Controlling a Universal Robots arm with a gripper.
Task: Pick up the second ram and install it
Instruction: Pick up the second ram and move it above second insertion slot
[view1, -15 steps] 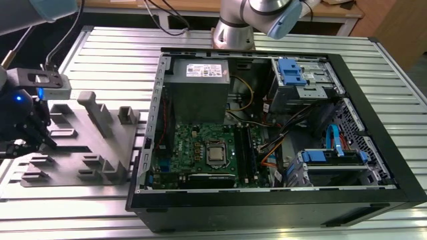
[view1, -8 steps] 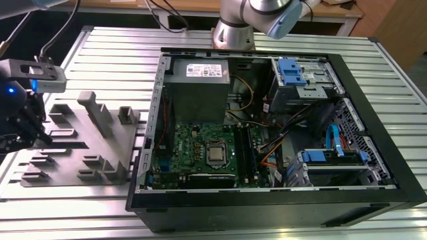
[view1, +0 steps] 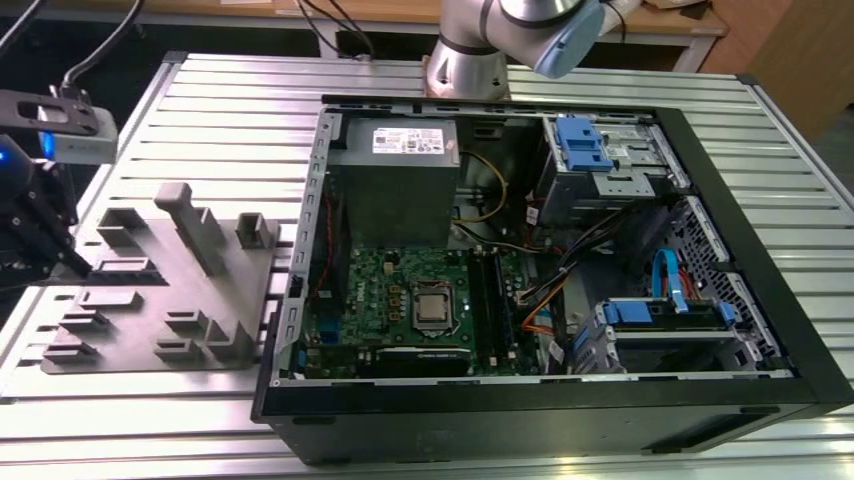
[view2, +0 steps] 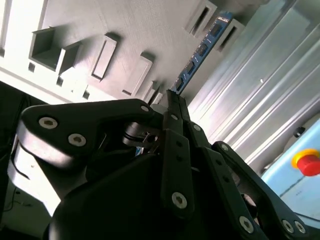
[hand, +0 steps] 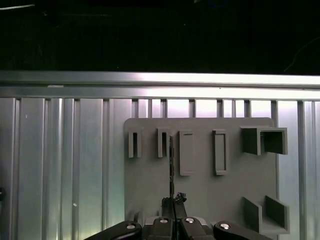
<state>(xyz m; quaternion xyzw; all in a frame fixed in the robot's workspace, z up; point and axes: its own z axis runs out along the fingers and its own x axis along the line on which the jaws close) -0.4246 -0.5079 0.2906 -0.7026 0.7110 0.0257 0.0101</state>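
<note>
The silver-grey jointed robot arm (view1: 470, 55) with pale blue caps stands at the top of the exterior view. Its black metal linkage gripper (view2: 172, 95) has both fingers (view2: 175, 150) pressed together, clamped on one end of the thin dark board strip, the second ram (view2: 200, 52).

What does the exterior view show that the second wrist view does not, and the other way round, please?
Exterior view: the open black computer case with its green motherboard and square silver processor socket. Second wrist view: the thin blue ram strip and a red push button. Both: the black gripper, shut on that strip, the grey plastic holder block and the ribbed aluminium table.
</note>
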